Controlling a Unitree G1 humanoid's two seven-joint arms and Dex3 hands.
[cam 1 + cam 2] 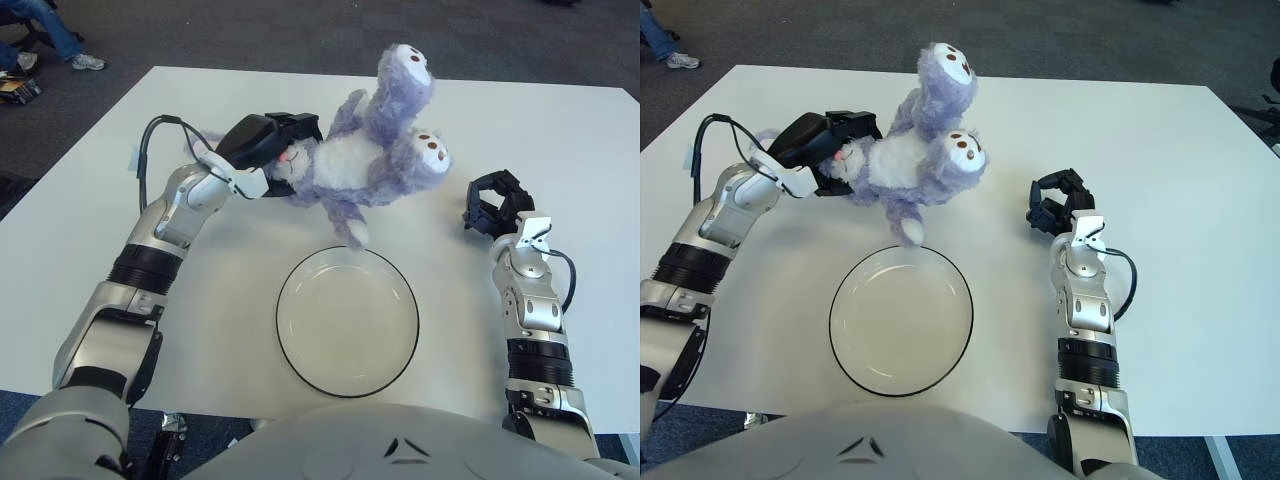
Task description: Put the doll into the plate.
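left robot hand [268, 152] grips the fluffy purple, white-bellied doll [370, 160] above the plate [347, 320].

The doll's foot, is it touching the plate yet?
Cannot tell. In both eye views the doll, held by the left hand, dangles a paw right at the plate rim.

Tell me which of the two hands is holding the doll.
The left hand: its fingers are clamped on the purple doll, holding it beyond the plate. The right hand holds nothing, right of the doll.
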